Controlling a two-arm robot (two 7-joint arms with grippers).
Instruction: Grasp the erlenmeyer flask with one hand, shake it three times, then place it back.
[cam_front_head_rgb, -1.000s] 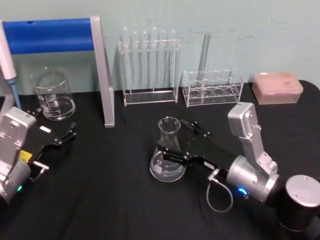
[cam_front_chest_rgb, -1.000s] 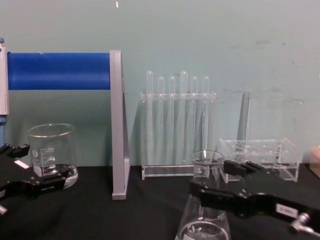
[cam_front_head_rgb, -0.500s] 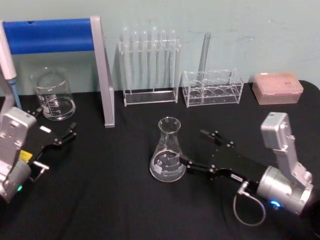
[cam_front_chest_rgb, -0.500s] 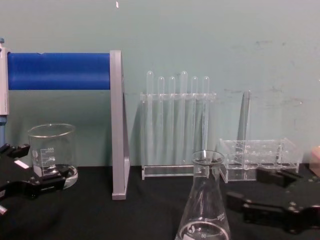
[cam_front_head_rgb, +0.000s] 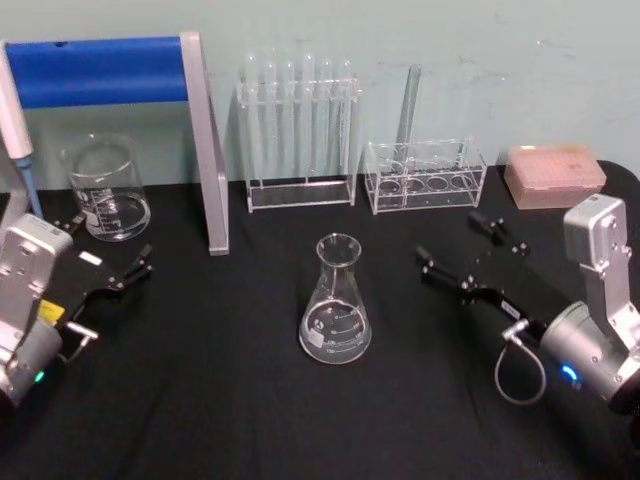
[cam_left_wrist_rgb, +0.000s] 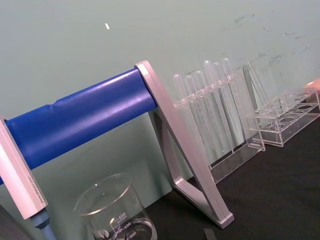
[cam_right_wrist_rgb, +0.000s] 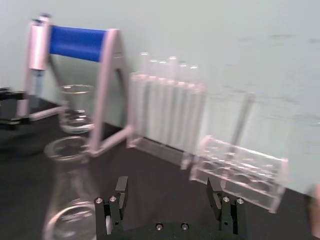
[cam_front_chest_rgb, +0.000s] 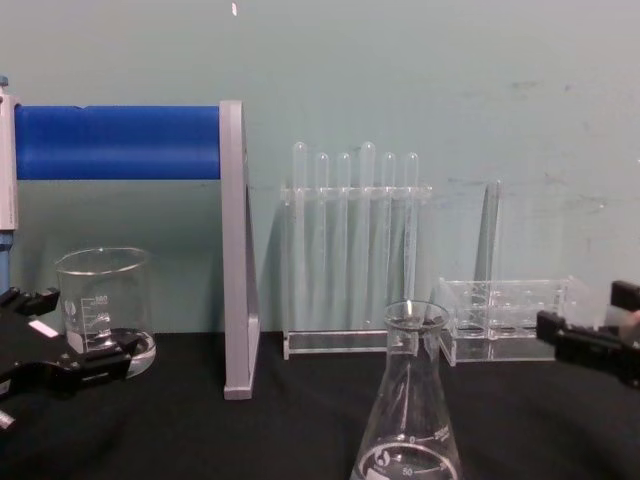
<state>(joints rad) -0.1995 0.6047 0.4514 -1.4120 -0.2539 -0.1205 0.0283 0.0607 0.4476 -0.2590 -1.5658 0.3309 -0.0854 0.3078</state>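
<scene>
Two grippers in view. Right gripper (cam_front_head_rgb: 460, 250) spread wide, fingers (cam_right_wrist_rgb: 116, 202) empty, touching nothing. Flask (cam_front_head_rgb: 336, 300) upright on black table (cam_front_head_rgb: 250, 400), well apart from right fingertips, off to their left; free-standing, nothing gripping it. Rack (cam_front_head_rgb: 425, 177) beyond right fingers, near wall. Left gripper (cam_front_head_rgb: 110, 272) parked at table's left edge, fingers parted, empty; beaker (cam_front_head_rgb: 105, 188) just beyond its tips, not touched.
</scene>
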